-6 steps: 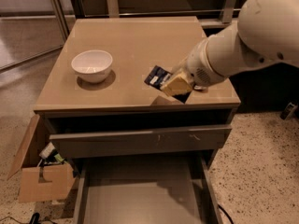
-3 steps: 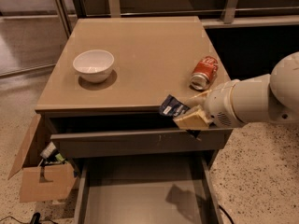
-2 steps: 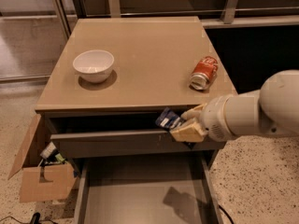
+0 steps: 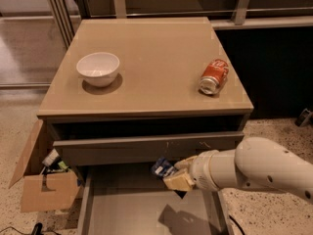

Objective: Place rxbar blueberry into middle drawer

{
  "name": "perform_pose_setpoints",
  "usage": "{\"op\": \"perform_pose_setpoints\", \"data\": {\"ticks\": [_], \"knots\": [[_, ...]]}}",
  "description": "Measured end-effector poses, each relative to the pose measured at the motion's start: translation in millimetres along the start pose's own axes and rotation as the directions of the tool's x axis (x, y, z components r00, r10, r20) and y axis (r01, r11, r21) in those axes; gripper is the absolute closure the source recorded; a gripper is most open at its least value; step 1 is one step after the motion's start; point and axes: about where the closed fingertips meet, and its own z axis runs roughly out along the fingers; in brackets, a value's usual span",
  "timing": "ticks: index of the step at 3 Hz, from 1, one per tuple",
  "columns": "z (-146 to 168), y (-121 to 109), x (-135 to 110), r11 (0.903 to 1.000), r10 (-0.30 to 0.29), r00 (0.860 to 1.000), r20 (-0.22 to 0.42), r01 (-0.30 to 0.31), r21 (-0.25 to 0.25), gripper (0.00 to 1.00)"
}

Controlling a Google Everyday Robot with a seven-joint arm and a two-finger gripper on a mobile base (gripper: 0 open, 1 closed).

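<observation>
The rxbar blueberry (image 4: 163, 168), a small dark wrapper with white print, is held in my gripper (image 4: 172, 176) just below the front panel of the drawer above. The gripper comes in from the right on a white arm (image 4: 254, 171) and is shut on the bar. It hangs above the open middle drawer (image 4: 127, 209), a wide grey tray pulled out at the bottom of the view. The gripper's shadow falls on the drawer floor.
A white bowl (image 4: 98, 68) stands on the tan cabinet top (image 4: 146, 58) at the left. A red-orange soda can (image 4: 213, 77) lies on its side at the right. The drawer above (image 4: 146, 148) has a scuffed front. An open cardboard box (image 4: 46, 180) sits on the floor at the left.
My gripper has moved down from the cabinet top, past its front edge, with the bar in it. It now hangs over the open middle drawer. The soda can has come into view.
</observation>
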Motion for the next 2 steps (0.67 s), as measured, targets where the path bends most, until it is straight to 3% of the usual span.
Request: {"op": "perform_pose_setpoints", "data": {"ticks": [1,2], "knots": [[59,13,55,0.9981,0.046,0.998,-0.035,-0.048,-0.039,1.00],[98,14,88,0.9959,0.070,0.996,-0.059,-0.073,-0.052,1.00]]}}
